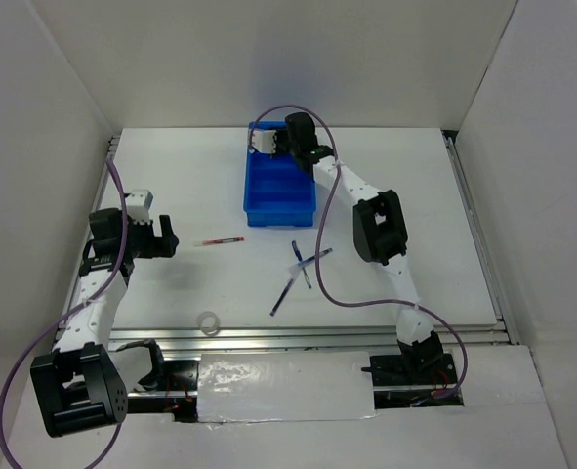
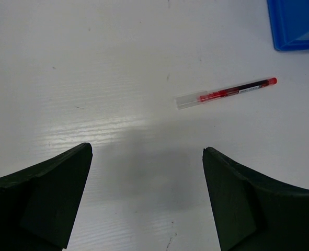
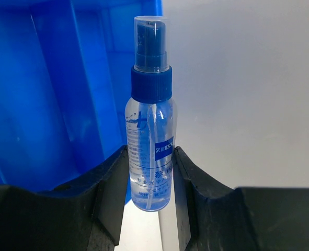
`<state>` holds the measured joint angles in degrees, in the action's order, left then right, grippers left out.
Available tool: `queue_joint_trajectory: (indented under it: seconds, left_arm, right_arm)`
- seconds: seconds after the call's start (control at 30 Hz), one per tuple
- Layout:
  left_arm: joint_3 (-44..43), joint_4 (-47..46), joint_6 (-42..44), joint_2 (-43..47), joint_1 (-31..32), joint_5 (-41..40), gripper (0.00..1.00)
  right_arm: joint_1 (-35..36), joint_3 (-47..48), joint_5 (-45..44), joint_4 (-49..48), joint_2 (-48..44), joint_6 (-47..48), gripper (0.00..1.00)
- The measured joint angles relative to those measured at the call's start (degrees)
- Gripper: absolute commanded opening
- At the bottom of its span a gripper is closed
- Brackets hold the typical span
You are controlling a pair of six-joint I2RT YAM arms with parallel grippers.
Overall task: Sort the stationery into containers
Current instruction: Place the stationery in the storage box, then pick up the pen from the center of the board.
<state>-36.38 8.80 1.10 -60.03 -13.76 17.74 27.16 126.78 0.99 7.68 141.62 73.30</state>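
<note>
Two arms, two jobs. My right gripper [image 1: 273, 145] is clamped on the bottle [image 3: 150, 120], jaws pinching its lower body, blue cap pointing away from the wrist. It hangs over the far end of the tray [image 1: 280, 217]. In the wrist view blue wall fills the side left of the bottle and white the side right of it, so I judge it's near the tray's edge. I can't tell which compartment is underneath.

Left gripper [image 2: 147, 150] has its fingers wide apart and holds nothing. It hovers well off the tray's near-left corner.

Red pen [image 1: 220, 240] lies flat on the table, between the left gripper and that same corner, just short of the tray's near wall. Its long axis runs roughly parallel to that wall. In the left wrist view the pen [image 2: 225, 93] sits ahead of the gap, offset toward the tray side, nearly in line with the way the jaws open. My call: the left arm is nearer, and it needs about a quarter wrist turn before closing across the barrel.

Blue pens [image 1: 306, 264] lie crossed just off the tray's near wall. The tape ring [image 1: 209, 321] is well apart from the tray, toward the bases. No eraser that I can make out.
</note>
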Motion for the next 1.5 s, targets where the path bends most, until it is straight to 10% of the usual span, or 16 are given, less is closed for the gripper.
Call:
queue_joint_trajectory:
  seconds: [0.7,1.03,1.17,1.27,1.5]
  left_arm:
    - [0.00,-0.28,-0.02,-0.96,0.00,0.76,0.99]
    - [0.00,0.94,3.56,0.48,0.00,5.46,0.98]
    - [-0.66,4.00,8.41,2.54,0.44,8.98,0.96]
    - [-2.69,6.49,12.57,1.22,2.54,9.05,0.97]
    - [-19.19,15.43,25.07,-16.87,9.44,10.03,0.89]
  right_arm:
    - [-2.29,2.86,1.77,-1.81,3.65,3.28,0.62]
    - [-2.14,1.53,2.16,-3.74,2.14,-0.52,0.60]
    - [-1.92,-7.45,1.01,-1.46,-7.41,-9.60,0.62]
    - [-1.84,-14.23,0.02,2.32,-18.58,-17.92,1.00]
    - [-4.44,-28.81,4.59,13.27,-47.17,-35.63,0.95]
